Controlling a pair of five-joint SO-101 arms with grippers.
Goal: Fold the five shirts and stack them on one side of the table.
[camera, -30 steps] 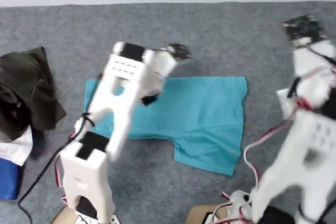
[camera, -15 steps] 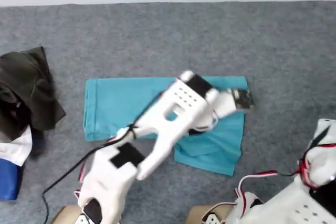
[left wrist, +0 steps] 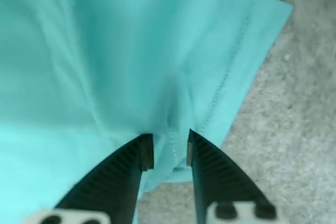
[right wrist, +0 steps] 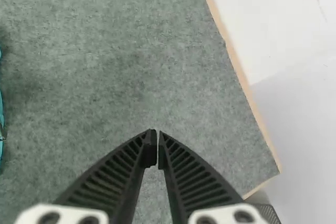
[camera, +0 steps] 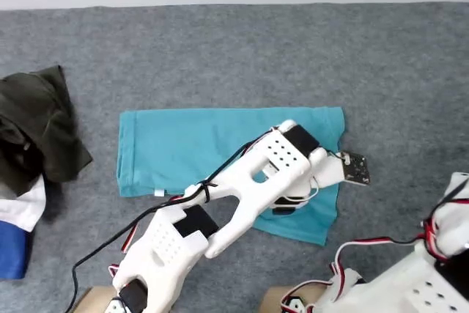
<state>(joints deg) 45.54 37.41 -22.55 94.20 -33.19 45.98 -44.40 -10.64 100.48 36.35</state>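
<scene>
Left end effector [left wrist: 167, 148], narrowly parted, hangs over teal shirt [camera: 198, 144]; dark shirt [camera: 37, 119] heaped well apart.

L claw [left wrist: 167, 148] jaws apart, R claw [right wrist: 156, 149] pinched closed

White plastic arms [camera: 242, 188], black servo blocks [camera: 192, 219], black and red-white cables [camera: 366, 243], black ribbed tool fingers [left wrist: 126, 177]

Teal shirt [camera: 183, 148]: lower middle hidden under left arm [camera: 242, 188].
Right arm [camera: 425, 276]: cut off at the lower right corner.
Dark cloth [camera: 37, 122], white cloth [camera: 22, 207], blue cloth [camera: 11, 247]: cut off at the left edge, garment type unclear.
</scene>
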